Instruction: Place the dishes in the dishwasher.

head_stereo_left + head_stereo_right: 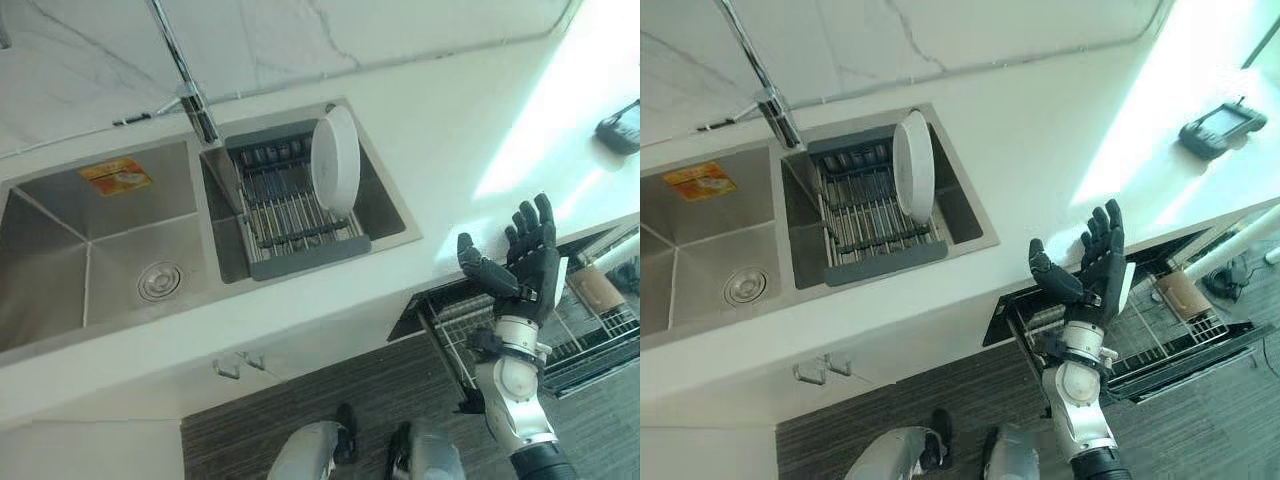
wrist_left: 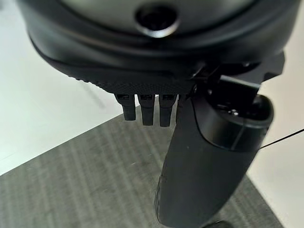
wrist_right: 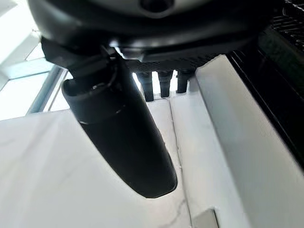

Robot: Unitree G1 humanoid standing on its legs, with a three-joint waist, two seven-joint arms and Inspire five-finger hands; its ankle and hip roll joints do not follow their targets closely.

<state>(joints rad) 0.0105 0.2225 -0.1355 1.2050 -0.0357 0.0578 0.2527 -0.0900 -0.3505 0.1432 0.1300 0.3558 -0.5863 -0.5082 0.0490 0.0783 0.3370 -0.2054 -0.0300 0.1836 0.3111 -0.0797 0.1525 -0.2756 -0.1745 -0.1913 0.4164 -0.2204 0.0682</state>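
A white plate [image 1: 336, 160] stands on edge in the grey drying rack [image 1: 300, 250] inside the right sink basin. The dishwasher's wire rack [image 1: 590, 330] is pulled out below the counter at the right, with a brown cup [image 1: 598, 288] in it. My right hand [image 1: 528, 262] is raised in front of the counter edge, above the dishwasher rack, fingers straight and spread, holding nothing. It is well to the right of the plate. In the left wrist view my left hand [image 2: 209, 156] hangs over grey flooring with straight fingers and nothing in it.
A steel double sink [image 1: 90, 250] with a tall faucet [image 1: 185, 75] fills the left of the white counter [image 1: 440, 140]. A dark device [image 1: 622, 125] lies on the counter at the far right. Cabinet handles [image 1: 240, 366] stick out below the sink.
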